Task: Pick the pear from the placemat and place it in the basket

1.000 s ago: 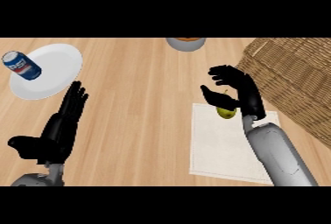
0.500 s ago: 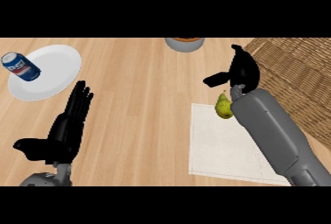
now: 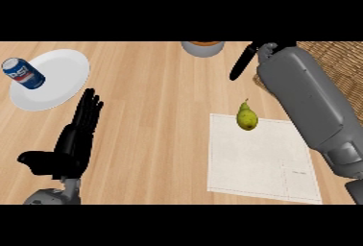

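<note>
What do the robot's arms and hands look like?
The left forearm and right forearm are smooth, rounded grey shells. The left hand is black with long slim fingers. The right hand is black too, mostly hidden behind its forearm.

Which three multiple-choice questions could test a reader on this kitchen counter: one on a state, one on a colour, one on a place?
1. How is the left hand?
A. shut in a fist
B. open, fingers straight
C. pinching a spoon

2. What colour is the plate?
A. white
B. red
C. black

3. Where is the pear?
A. in the left hand
B. on the plate
C. at the upper edge of the placemat

Answers:
1. B, because its fingers point straight up the counter and hold nothing.
2. A, because its bare surface is plain white against the wood.
3. C, because the pear shows over that edge of the mat, far from the plate and the left hand.
</note>
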